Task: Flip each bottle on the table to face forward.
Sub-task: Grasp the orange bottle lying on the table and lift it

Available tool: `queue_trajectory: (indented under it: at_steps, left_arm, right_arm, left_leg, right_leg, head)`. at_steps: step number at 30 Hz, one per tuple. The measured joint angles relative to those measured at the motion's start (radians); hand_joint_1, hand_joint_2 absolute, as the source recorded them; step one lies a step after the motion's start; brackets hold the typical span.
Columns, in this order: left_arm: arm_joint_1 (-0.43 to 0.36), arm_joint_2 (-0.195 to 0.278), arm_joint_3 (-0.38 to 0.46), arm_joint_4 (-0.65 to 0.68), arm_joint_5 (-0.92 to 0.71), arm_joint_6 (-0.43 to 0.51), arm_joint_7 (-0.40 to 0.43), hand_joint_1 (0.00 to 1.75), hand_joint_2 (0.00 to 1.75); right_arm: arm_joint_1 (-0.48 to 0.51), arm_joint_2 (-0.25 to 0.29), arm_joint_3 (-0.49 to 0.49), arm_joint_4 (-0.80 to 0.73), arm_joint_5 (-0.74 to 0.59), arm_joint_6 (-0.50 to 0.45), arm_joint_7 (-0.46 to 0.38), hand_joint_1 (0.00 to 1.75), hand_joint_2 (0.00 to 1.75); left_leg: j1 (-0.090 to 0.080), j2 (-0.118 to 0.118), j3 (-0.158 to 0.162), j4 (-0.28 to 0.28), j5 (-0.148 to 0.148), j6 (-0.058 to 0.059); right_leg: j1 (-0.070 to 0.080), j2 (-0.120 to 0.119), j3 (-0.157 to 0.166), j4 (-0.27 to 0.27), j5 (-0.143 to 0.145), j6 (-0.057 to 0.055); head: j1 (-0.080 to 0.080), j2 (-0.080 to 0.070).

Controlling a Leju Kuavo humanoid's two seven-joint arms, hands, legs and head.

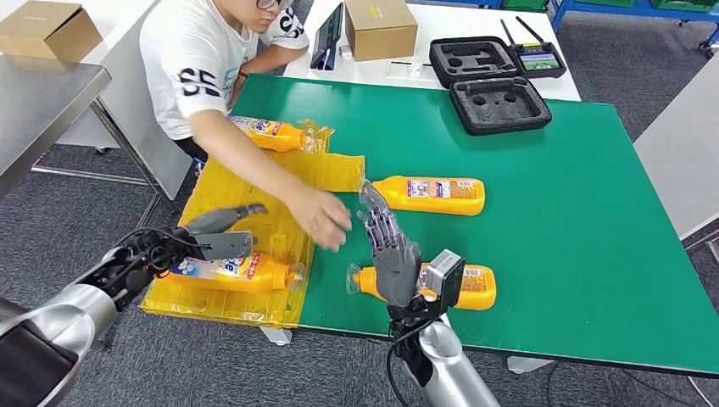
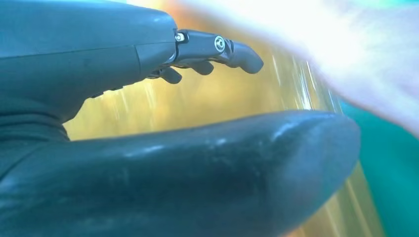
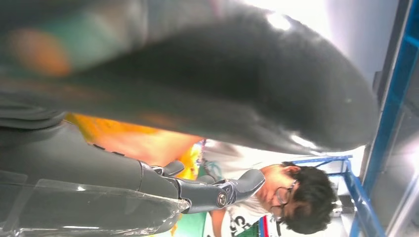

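Orange bottles, four of them, all lying on their sides. Nearest the robot: one on the yellow sheet (image 1: 222, 191) at the table's near left corner (image 1: 242, 273), cap pointing right, and one on the green mat (image 1: 593, 212) near the front edge (image 1: 475, 287), partly hidden behind the right wrist.

Left hand (image 1: 222, 231) hovers just above the near-left bottle, fingers spread, holding nothing. Left wrist view agrees: fingers (image 2: 232, 49) apart from the thumb, only yellow blur between them.

Right hand (image 1: 392, 250) is raised upright over the mat, fingers extended and apart, empty. It stands between the front-edge bottle and the middle one.

Further back: third bottle (image 1: 437, 194) mid-table on green, cap end touching the yellow sheet's edge. Fourth (image 1: 273, 134) at the sheet's far end, by the person.

Person's hand (image 1: 322, 219) reaches in across the sheet and sits just beside the right hand's fingertips, near the left hand too.

Risks as I read it:
- Collision with the person's hand if either arm moves now. Workspace is shared and tight.
- Left hand closing on the bottle may catch the loose, crinkled sheet and drag it, shifting the two bottles lying on it.
- Round bottles can roll off a partial grasp; the front-edge one could go off the table.
- Which label faces count as "forward" I can't tell from here.
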Motion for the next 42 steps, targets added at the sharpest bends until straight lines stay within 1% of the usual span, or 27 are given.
queue_trajectory:
  at_steps: [2,3,4,5,6,7,9,10,12,13,15,17,19,21,23,25,27,29,31,34,36,40,42]
  left_arm:
    - [0.02,-0.023,0.034,-0.004,-0.122,0.328,0.037,0.0,0.0]
    - [0.026,-0.035,0.047,-0.006,-0.183,0.462,0.054,0.0,0.0]
    - [0.035,-0.048,0.068,-0.017,-0.259,0.574,0.069,0.0,0.0]
    - [0.046,-0.06,0.094,-0.034,-0.336,0.641,0.079,0.0,0.0]
    - [0.06,-0.07,0.124,-0.056,-0.411,0.672,0.082,0.0,0.0]
    - [0.083,-0.084,0.172,-0.091,-0.498,0.689,0.074,0.0,0.0]
    - [0.13,-0.118,0.276,-0.165,-0.622,0.691,0.029,0.0,0.0]
    - [0.16,-0.144,0.348,-0.22,-0.668,0.691,-0.013,0.0,0.0]
    - [0.21,-0.194,0.484,-0.335,-0.682,0.691,-0.087,0.0,0.0]
    - [0.234,-0.219,0.555,-0.404,-0.654,0.691,-0.115,0.0,0.0]
    - [0.271,-0.256,0.663,-0.537,-0.548,0.691,-0.133,0.0,0.0]
    - [0.313,-0.282,0.736,-0.675,-0.429,0.691,-0.139,0.0,0.0]
    - [0.357,-0.301,0.778,-0.794,-0.354,0.691,-0.141,0.0,0.0]
    - [0.398,-0.313,0.8,-0.887,-0.319,0.691,-0.141,0.0,0.0]
    - [0.454,-0.322,0.811,-0.977,-0.254,0.691,-0.141,0.0,0.0]
    - [0.522,-0.327,0.812,-1.051,-0.149,0.691,-0.141,0.0,0.0]
    - [0.603,-0.324,0.8,-1.097,-0.004,0.691,-0.14,0.0,0.0]
    - [0.699,-0.313,0.777,-1.125,0.135,0.691,-0.141,0.0,0.0]
    - [0.77,-0.301,0.756,-1.136,0.217,0.687,-0.143,0.0,0.0]
    - [0.844,-0.291,0.733,-1.143,0.277,0.679,-0.145,0.0,0.0]
    - [0.882,-0.288,0.721,-1.149,0.286,0.679,-0.145,0.0,0.0]
    - [0.913,-0.283,0.708,-1.156,0.297,0.672,-0.145,0.0,0.0]
    - [0.927,-0.284,0.706,-1.156,0.313,0.652,-0.145,0.0,0.0]
  right_arm:
    - [0.014,0.0,-0.001,-0.007,0.009,0.001,0.001,0.0,0.0]
    - [0.017,0.001,-0.001,-0.009,0.011,0.001,0.002,0.0,0.0]
    - [0.019,0.002,0.0,-0.01,0.012,0.002,0.004,0.0,0.0]
    - [0.019,0.003,0.0,-0.01,0.011,0.002,0.005,0.0,0.0]
    - [0.019,0.004,0.0,-0.01,0.01,0.002,0.006,0.0,0.0]
    - [0.019,0.005,0.0,-0.009,0.008,0.002,0.007,0.0,0.0]
    - [0.018,0.006,0.001,-0.007,0.002,0.002,0.007,0.0,0.0]
    - [0.017,0.006,0.002,-0.005,-0.001,0.002,0.008,0.0,0.0]
    - [0.014,0.006,0.006,0.0,-0.007,-0.003,0.008,0.0,0.0]
    - [0.012,0.006,0.009,0.004,-0.006,-0.007,0.008,0.0,0.0]
    - [0.004,0.004,0.017,0.009,0.01,-0.024,0.012,0.0,0.0]
    - [-0.007,-0.002,0.026,0.011,0.05,-0.048,0.026,0.0,0.0]
    - [-0.02,-0.01,0.031,0.011,0.09,-0.068,0.041,0.0,0.0]
    - [-0.033,-0.018,0.034,0.011,0.119,-0.079,0.057,0.0,0.87]
    - [-0.043,-0.032,0.035,0.004,0.181,-0.094,0.085,0.0,1.75]
    - [-0.05,-0.057,0.033,-0.014,0.286,-0.115,0.13,0.0,1.75]
    - [-0.053,-0.098,0.027,-0.042,0.417,-0.125,0.195,0.0,1.75]
    - [-0.059,-0.154,0.014,-0.075,0.525,-0.111,0.263,0.0,1.75]
    - [-0.069,-0.205,0.0,-0.096,0.579,-0.082,0.305,0.0,1.75]
    - [-0.103,-0.281,-0.009,-0.101,0.608,-0.026,0.336,0.0,1.75]
    - [-0.126,-0.324,-0.017,-0.101,0.607,-0.003,0.342,0.0,1.75]
    - [-0.153,-0.365,-0.022,-0.101,0.611,0.006,0.349,0.0,1.75]
    - [-0.171,-0.386,-0.018,-0.101,0.618,0.03,0.377,0.0,1.75]
  left_leg:
    - [0.0,-0.001,-0.002,0.0,0.0,0.0]
    - [0.0,-0.001,-0.003,0.0,0.0,0.0]
    - [0.0,-0.001,-0.003,0.0,0.0,0.0]
    - [0.0,-0.001,-0.003,0.0,0.0,0.0]
    - [0.0,-0.001,-0.003,0.0,0.0,0.0]
    - [-0.001,0.0,-0.003,0.0,0.0,0.0]
    - [-0.001,0.0,-0.004,0.0,0.0,0.0]
    - [-0.001,0.0,-0.004,0.0,0.0,0.0]
    - [-0.001,0.001,-0.005,0.0,0.0,0.0]
    - [0.0,0.002,-0.005,0.0,0.0,0.0]
    - [0.0,0.005,-0.005,0.0,-0.001,0.0]
    - [0.0,0.006,-0.005,0.0,-0.001,-0.001]
    - [0.001,0.005,-0.005,0.0,-0.001,-0.001]
    - [0.001,0.004,-0.006,0.0,-0.001,-0.001]
    - [0.001,0.004,-0.006,0.0,-0.001,-0.001]
    - [0.001,0.005,-0.006,0.0,-0.002,-0.001]
    - [0.0,0.004,-0.006,0.0,-0.002,-0.001]
    - [-0.001,0.004,-0.007,0.0,-0.002,-0.001]
    - [-0.001,0.004,-0.008,0.0,-0.002,-0.001]
    - [-0.001,0.004,-0.008,0.0,-0.002,-0.001]
    - [-0.001,0.004,-0.008,0.0,-0.002,-0.001]
    - [-0.001,0.004,-0.008,0.0,-0.002,-0.001]
    - [-0.001,0.004,-0.007,0.0,-0.002,-0.001]
  right_leg:
    - [0.0,0.0,-0.001,0.0,0.0,0.0]
    - [0.0,0.0,-0.002,0.0,0.0,0.0]
    - [0.0,0.0,-0.002,0.0,0.0,0.0]
    - [0.0,0.0,-0.002,0.0,0.0,0.0]
    - [0.0,0.0,-0.002,0.0,0.0,0.0]
    - [-0.001,0.0,-0.002,0.0,0.0,0.0]
    - [-0.001,0.0,-0.003,0.0,0.0,0.0]
    - [-0.001,0.0,-0.004,0.0,0.0,0.0]
    - [-0.001,0.001,-0.004,0.0,0.0,0.0]
    - [0.0,0.001,-0.005,0.0,0.001,0.0]
    - [0.0,0.004,-0.006,0.0,0.002,-0.001]
    - [0.0,0.006,-0.007,0.0,0.002,-0.002]
    - [0.001,0.006,-0.007,0.0,0.001,-0.002]
    - [0.002,0.005,-0.007,0.0,0.001,-0.002]
    - [0.002,0.005,-0.007,0.001,0.001,-0.002]
    - [0.001,0.006,-0.007,0.0,0.001,-0.002]
    - [0.0,0.005,-0.007,0.0,0.001,-0.002]
    - [-0.001,0.005,-0.008,0.0,0.001,-0.002]
    - [-0.001,0.005,-0.008,0.0,0.001,-0.002]
    - [-0.001,0.005,-0.008,0.0,0.001,-0.001]
    - [-0.001,0.005,-0.008,0.0,0.001,-0.001]
    - [-0.001,0.005,-0.008,0.0,0.002,-0.001]
    - [0.0,0.005,-0.008,0.0,0.002,-0.001]
  head:
    - [0.0,0.0]
    - [0.0,0.0]
    - [0.0,0.0]
    - [0.0,0.0]
    - [0.0,0.0]
    - [0.0,0.0]
    - [0.0,0.0]
    - [0.0,0.0]
    - [0.0,0.0]
    - [0.0,0.0]
    - [0.0,0.0]
    - [-0.001,0.0]
    - [0.0,0.0]
    - [0.0,0.0]
    - [0.0,0.0]
    - [0.0,0.0]
    - [0.0,0.0]
    - [0.0,0.0]
    - [0.0,0.0]
    - [0.0,0.0]
    - [0.0,0.0]
    - [0.0,0.0]
    - [-0.001,0.0]
